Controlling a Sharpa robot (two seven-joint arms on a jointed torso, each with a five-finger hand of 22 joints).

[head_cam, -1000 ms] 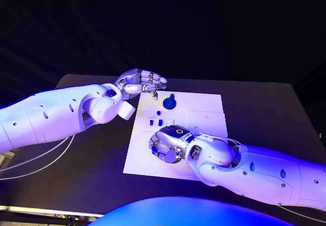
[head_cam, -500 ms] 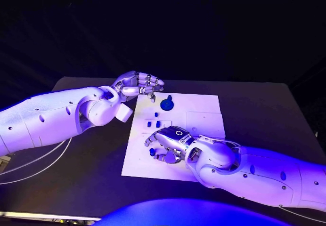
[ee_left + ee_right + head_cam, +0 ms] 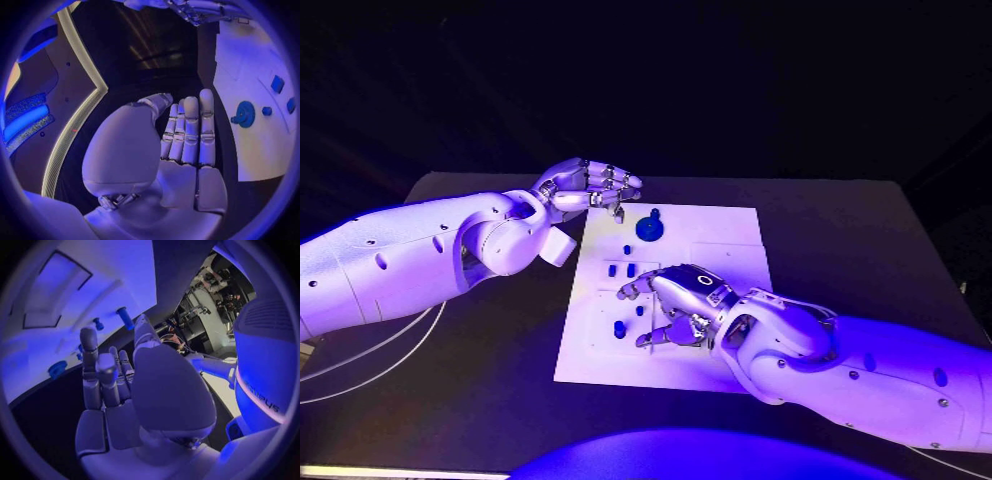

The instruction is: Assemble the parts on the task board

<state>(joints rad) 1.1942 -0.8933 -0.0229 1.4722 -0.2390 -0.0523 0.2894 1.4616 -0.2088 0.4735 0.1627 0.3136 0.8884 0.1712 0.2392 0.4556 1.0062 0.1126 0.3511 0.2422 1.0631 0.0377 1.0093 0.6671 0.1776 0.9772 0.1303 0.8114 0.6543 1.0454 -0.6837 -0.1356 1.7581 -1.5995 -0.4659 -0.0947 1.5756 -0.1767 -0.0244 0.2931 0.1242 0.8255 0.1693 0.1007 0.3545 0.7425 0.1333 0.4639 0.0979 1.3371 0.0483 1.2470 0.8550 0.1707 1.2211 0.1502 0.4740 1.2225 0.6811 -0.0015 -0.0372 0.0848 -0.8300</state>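
The left hand [image 3: 589, 185] hovers at the task board's [image 3: 733, 235] 11 o'clock corner, fingers curled together on nothing. The round blue part [image 3: 651, 228] sits near 12 o'clock; smaller blue parts [image 3: 620, 268] lie toward 9 o'clock. They look light, stiff and slippery, best pinched by their sides. The right hand [image 3: 678, 300] hovers over the board's centre, fingers apart, empty. The right wrist view shows an upright blue peg [image 3: 124, 318].
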